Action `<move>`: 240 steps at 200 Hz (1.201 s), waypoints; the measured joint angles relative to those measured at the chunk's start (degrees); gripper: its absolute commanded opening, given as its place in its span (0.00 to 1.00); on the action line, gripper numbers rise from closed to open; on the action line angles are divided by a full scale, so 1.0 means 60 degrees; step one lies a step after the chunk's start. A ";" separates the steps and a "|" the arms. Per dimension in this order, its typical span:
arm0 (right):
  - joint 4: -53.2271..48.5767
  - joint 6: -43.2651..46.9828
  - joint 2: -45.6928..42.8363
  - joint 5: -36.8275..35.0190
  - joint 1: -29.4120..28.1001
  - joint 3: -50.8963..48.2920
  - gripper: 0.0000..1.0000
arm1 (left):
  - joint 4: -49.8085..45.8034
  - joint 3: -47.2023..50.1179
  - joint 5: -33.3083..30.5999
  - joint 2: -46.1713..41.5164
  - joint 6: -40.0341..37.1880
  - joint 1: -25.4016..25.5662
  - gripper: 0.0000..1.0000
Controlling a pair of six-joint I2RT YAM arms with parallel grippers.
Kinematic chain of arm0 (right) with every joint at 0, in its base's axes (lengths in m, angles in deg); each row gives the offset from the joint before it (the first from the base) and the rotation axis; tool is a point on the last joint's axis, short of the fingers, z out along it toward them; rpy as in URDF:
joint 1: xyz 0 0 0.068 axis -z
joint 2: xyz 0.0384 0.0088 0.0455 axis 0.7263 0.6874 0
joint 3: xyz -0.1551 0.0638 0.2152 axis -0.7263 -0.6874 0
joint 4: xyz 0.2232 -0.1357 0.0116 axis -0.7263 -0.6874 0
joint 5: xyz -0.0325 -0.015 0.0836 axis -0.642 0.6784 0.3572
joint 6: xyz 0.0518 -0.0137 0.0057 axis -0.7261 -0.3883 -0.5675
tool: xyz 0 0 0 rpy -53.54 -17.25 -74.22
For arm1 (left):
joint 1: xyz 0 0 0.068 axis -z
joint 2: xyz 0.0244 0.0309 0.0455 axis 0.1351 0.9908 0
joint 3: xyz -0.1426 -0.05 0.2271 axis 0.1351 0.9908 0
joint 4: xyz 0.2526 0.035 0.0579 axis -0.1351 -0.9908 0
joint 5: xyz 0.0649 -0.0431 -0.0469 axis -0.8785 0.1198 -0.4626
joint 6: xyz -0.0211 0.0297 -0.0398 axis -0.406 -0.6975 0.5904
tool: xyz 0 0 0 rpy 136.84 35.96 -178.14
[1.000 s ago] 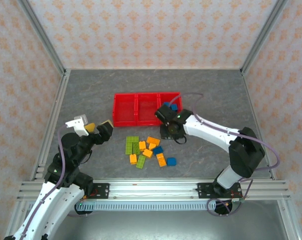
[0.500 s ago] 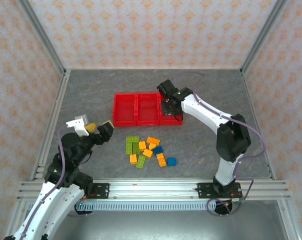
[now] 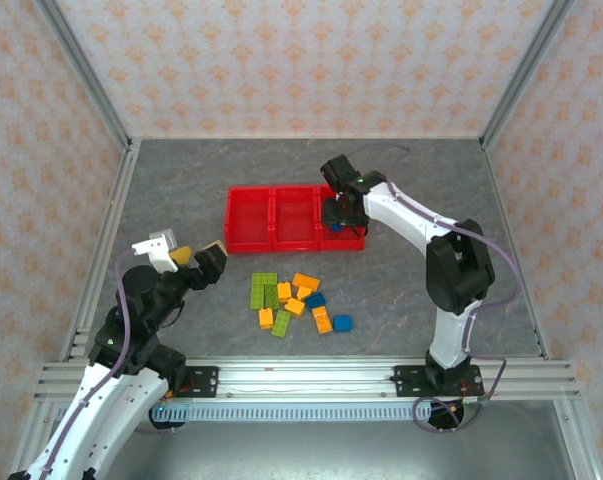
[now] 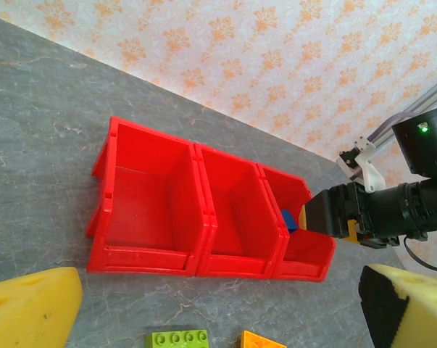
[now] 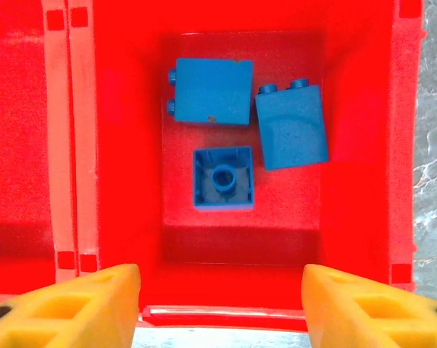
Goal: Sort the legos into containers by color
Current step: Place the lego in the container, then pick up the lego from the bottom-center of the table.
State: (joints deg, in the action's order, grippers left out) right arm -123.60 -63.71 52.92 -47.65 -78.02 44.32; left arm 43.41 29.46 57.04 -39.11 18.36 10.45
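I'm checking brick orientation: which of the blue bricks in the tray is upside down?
The bottom blue brick in the right wrist view: its hollow underside faces up. The upper-left brick and upper-right brick lie on their sides, studs sideways.

The right gripper (image 3: 342, 212) travelled toward 12 o'clock, from the table (image 3: 181, 180) just off the tray's (image 3: 251, 246) 6 o'clock edge to above the right-hand compartment (image 5: 356, 145) (its fingers (image 5: 73, 304) spread over three blue bricks (image 5: 222, 177) there), while its elbow (image 3: 459, 262) swung in toward 11 o'clock.
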 measured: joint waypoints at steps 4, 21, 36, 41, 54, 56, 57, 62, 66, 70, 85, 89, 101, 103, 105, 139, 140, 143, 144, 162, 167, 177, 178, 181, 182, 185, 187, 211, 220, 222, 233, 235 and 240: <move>-0.0007 0.0029 0.0000 -0.0004 0.0000 0.0000 0.72 | 0.0000 0.0000 0.0004 0.0000 0.0000 0.0000 0.99; -0.0007 -0.0135 -0.0084 0.0004 0.0000 -0.0069 0.83 | 0.0000 0.0000 0.0000 0.0000 -0.0004 0.0000 0.99; 0.0018 -0.0259 -0.0503 0.0022 -0.0015 -0.0455 0.89 | 0.0000 0.0000 0.0004 0.0000 -0.0004 0.0000 0.99; 0.0007 -0.0368 -0.0729 0.0033 -0.0033 -0.0645 0.91 | 0.0000 0.0000 0.0000 0.0000 -0.0004 0.0000 0.99; -0.0055 -0.0561 -0.1439 0.0073 -0.0095 -0.1188 0.94 | 0.0000 0.0000 0.0000 0.0000 -0.0004 0.0000 0.99; -0.0069 -0.0572 -0.1555 0.0080 -0.0117 -0.1268 0.95 | 0.0000 0.0000 0.0000 0.0000 -0.0004 0.0000 0.99; -0.0069 -0.0568 -0.1592 0.0084 -0.0120 -0.1297 0.95 | 0.0000 0.0000 0.0000 0.0000 -0.0004 0.0000 0.99; -0.0120 -0.0696 -0.1887 0.0084 -0.0178 -0.1472 0.96 | 0.0000 0.0000 0.0000 0.0000 -0.0004 0.0000 0.99; -0.0146 -0.0721 -0.2087 0.0109 -0.0226 -0.1599 0.97 | 0.0000 0.0000 0.0000 0.0000 -0.0004 0.0000 0.99; -0.0157 -0.0816 -0.2317 0.0109 -0.0299 -0.1745 0.98 | 0.0000 0.0000 0.0000 0.0000 -0.0004 0.0000 0.99; -0.0226 -0.1096 -0.3020 0.0149 -0.0619 -0.2237 0.99 | 0.0000 0.0000 0.0000 0.0000 -0.0004 0.0000 0.99; -0.0255 -0.1235 -0.3202 0.0160 -0.0743 -0.2397 1.00 | 0.0000 0.0000 0.0000 0.0000 -0.0004 0.0000 0.99; -0.0364 -0.1512 -0.3650 0.0193 -0.1122 -0.2881 1.00 | 0.0000 0.0004 0.0000 0.0000 -0.0004 0.0000 0.99; -0.0372 -0.1588 -0.3712 0.0193 -0.1198 -0.2969 0.99 | 0.0000 0.0000 0.0000 0.0000 -0.0004 0.0000 0.99; -0.0379 -0.1614 -0.3756 0.0200 -0.1246 -0.3031 0.99 | 0.0000 0.0000 0.0000 0.0000 0.0000 0.0000 0.99; -0.0535 -0.2685 -0.4535 0.0506 -0.2269 -0.4743 0.93 | 0.0000 0.0004 0.0000 -0.0018 0.0000 0.0000 0.99; -0.0550 -0.2725 -0.4561 0.0521 -0.2302 -0.4809 0.93 | 0.0000 0.0004 -0.0004 -0.0022 0.0000 0.0000 0.99; -0.0554 -0.2805 -0.4612 0.0543 -0.2386 -0.4943 0.92 | 0.0000 0.0004 0.0000 -0.0029 0.0000 0.0000 0.99; -0.0554 -0.2863 -0.4637 0.0561 -0.2426 -0.5009 0.92 | 0.0000 0.0004 0.0000 -0.0033 0.0000 0.0000 0.99; -0.0579 -0.3442 -0.4914 0.0758 -0.2925 -0.5767 0.89 | 0.0051 0.0051 0.0004 -0.0109 -0.0004 0.0000 0.99; -0.0590 -0.3588 -0.4969 0.0801 -0.3049 -0.5931 0.89 | 0.0058 0.0066 0.0007 -0.0109 -0.0004 0.0000 0.99; -0.0597 -0.3843 -0.5031 0.0911 -0.3286 -0.6178 0.88 | 0.0069 0.0098 0.0040 -0.0109 -0.0004 0.0000 0.99; -0.0597 -0.3865 -0.5034 0.0922 -0.3300 -0.6193 0.87 | 0.0069 0.0106 0.0044 -0.0109 0.0000 0.0000 0.99; -0.0594 -0.3931 -0.5038 0.0940 -0.3355 -0.6244 0.87 | 0.0069 0.0109 0.0047 -0.0109 -0.0004 0.0000 0.99; -0.0594 -0.3952 -0.5042 0.0951 -0.3381 -0.6266 0.87 | 0.0069 0.0109 0.0047 -0.0109 -0.0004 0.0000 0.99; -0.0586 -0.4022 -0.5049 0.0973 -0.3432 -0.6306 0.87 | 0.0066 0.0117 0.0062 -0.0109 -0.0004 0.0000 0.99; -0.0583 -0.4069 -0.5049 0.0987 -0.3468 -0.6335 0.86 | 0.0069 0.0120 0.0073 -0.0109 -0.0004 0.0000 0.99; -0.0404 -0.4481 -0.5042 0.1188 -0.3883 -0.6557 0.86 | 0.0069 0.0124 0.0186 -0.0113 -0.0004 0.0000 0.99; -0.0295 -0.4590 -0.5020 0.1257 -0.4025 -0.6575 0.85 | 0.0069 0.0124 0.0219 -0.0120 -0.0004 0.0000 0.99; -0.0277 -0.4594 -0.5013 0.1260 -0.4044 -0.6575 0.85 | 0.0069 0.0124 0.0219 -0.0127 -0.0007 0.0000 0.99; -0.0117 -0.4696 -0.4932 0.1344 -0.4193 -0.6575 0.83 | 0.0073 0.0127 0.0219 -0.0160 -0.0007 0.0000 0.99; -0.0095 -0.4696 -0.4918 0.1359 -0.4207 -0.6575 0.83 | 0.0073 0.0127 0.0222 -0.0171 -0.0007 0.0000 0.99; -0.0025 -0.4736 -0.4860 0.1392 -0.4262 -0.6575 0.80 | 0.0073 0.0127 0.0219 -0.0193 -0.0007 0.0000 0.99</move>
State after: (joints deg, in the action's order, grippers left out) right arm -123.76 -92.12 23.76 -39.30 -103.59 4.86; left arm 43.84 30.22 58.35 -40.27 18.32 10.45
